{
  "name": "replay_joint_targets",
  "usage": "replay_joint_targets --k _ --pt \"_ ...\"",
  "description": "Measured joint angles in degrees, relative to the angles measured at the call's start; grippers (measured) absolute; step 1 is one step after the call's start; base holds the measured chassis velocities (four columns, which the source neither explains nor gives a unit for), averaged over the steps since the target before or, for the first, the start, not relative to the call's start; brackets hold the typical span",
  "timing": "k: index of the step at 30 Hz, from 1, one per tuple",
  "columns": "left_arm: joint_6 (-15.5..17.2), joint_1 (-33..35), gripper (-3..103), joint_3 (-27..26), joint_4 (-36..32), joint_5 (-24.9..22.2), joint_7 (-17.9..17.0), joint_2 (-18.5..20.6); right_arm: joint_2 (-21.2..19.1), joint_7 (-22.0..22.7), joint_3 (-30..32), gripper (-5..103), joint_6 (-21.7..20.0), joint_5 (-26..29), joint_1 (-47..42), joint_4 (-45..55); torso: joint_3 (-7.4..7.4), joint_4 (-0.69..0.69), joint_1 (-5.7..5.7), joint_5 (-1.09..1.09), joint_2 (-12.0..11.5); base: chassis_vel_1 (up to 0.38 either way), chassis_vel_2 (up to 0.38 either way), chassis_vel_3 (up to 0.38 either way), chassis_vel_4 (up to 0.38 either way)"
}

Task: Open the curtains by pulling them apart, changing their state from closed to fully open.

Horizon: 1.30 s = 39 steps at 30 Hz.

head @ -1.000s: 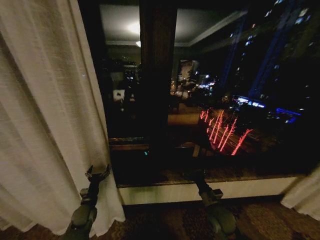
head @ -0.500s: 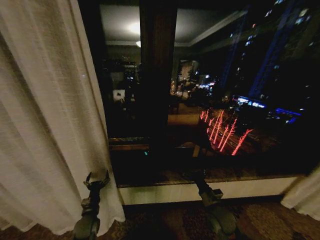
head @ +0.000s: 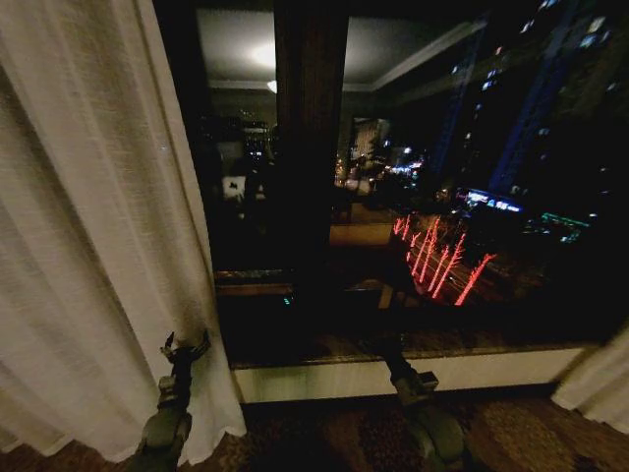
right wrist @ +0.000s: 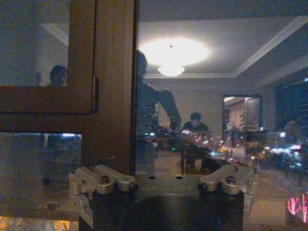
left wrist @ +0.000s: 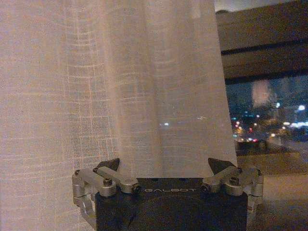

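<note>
The left panel of the sheer cream curtains (head: 88,246) is drawn to the left of the window. A bit of the right panel (head: 600,388) shows at the lower right corner. My left gripper (head: 185,346) is open, low at the left panel's inner edge. In the left wrist view the fabric (left wrist: 120,96) hangs right in front of the open left gripper (left wrist: 163,166), its hem edge coming down at the right finger's outer side. My right gripper (head: 386,346) is open too, low before the sill and facing the glass (right wrist: 202,96), with nothing in it.
A dark wooden window post (head: 310,147) stands in the middle of the bare night window. A pale sill (head: 472,371) runs along the bottom, with patterned carpet (head: 324,433) below it. The glass reflects a ceiling lamp (right wrist: 171,67) and the room.
My left gripper dipped and shifted slightly left along the curtain's edge. The right arm and the curtains have not moved.
</note>
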Motion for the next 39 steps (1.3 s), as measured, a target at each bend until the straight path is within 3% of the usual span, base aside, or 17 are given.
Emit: replay_joint_targets --k 9,25,39 --pt "0.1 -3.9 100 3.4 2.0 -1.2 1.4 -0.2 0.0 0.0 0.0 100 0.0 0.0 0.0 0.0 0.0 0.0 0.0 0.02 0.0 0.0 0.0 0.0 0.0" --pt "-0.3 -1.1 100 4.6 0.9 0.5 2.7 -2.5 0.0 0.0 0.0 100 0.0 0.0 0.0 0.0 0.0 0.01 0.0 0.01 0.0 0.0 0.0 0.0 0.0" --pt "-0.3 -8.0 100 5.4 7.9 -0.3 3.1 -2.6 0.0 0.0 0.0 100 0.0 0.0 0.0 0.0 0.0 0.0 0.0 0.01 0.0 0.0 0.0 0.0 0.0"
